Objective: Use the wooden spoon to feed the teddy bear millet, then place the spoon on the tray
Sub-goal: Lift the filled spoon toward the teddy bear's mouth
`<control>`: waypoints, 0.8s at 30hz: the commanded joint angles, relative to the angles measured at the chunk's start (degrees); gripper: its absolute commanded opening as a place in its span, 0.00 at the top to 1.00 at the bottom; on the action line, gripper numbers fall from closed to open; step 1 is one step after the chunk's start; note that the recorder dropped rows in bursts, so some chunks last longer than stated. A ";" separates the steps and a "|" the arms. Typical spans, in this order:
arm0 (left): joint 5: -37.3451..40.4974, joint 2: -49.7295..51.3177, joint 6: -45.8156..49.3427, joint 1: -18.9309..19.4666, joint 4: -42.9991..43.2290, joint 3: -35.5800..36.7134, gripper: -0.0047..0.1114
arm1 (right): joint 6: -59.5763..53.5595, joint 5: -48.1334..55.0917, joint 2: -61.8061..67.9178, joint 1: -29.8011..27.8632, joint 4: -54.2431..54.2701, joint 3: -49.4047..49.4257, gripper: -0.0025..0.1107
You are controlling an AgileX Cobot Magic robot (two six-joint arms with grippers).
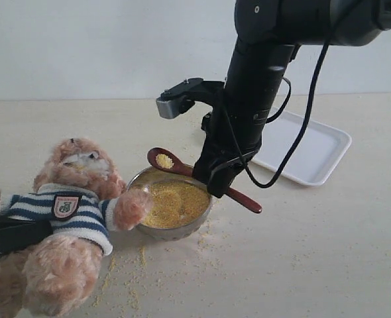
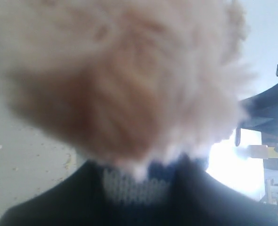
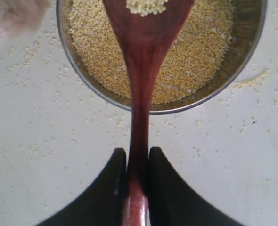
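End effectors: left (image 2: pixel 136 190) clamps one teddy bear (image 1: pixel 76 169), right (image 3: pixel 135 165) pinches one wooden spoon (image 3: pixel 142 84)

Wooden spoon (image 3: pixel 143 70) (millet (image 3: pixel 146 5) aboard) in the right gripper (image 3: pixel 138 157), above the steel bowl (image 3: pixel 250 52).

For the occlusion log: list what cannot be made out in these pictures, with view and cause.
1. Teddy bear, left wrist view: fur too close, blurred; face unseen.
2. Left end effector, exterior view: cut off by the edge.
3. Wooden spoon, right wrist view: bowl cut by the frame edge.
4. Tray, exterior view: one side behind the arm.
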 commanded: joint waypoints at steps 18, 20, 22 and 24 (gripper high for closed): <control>4.56 -0.06 -2.81 0.19 -0.72 4.36 0.92 | 5.02 -3.97 -4.97 16.15 -20.19 -2.48 0.98; 4.78 -0.06 -2.61 0.19 -0.72 4.36 0.92 | 5.16 -6.09 -4.97 16.58 -20.19 -3.28 0.98; 5.03 -0.06 -2.61 0.19 -0.72 4.36 0.92 | 5.56 -7.77 -4.75 17.07 -20.19 -4.25 0.98; 5.03 -0.06 -2.61 0.19 -0.72 4.36 0.92 | 5.56 -7.54 -3.88 17.19 -20.19 -5.60 0.98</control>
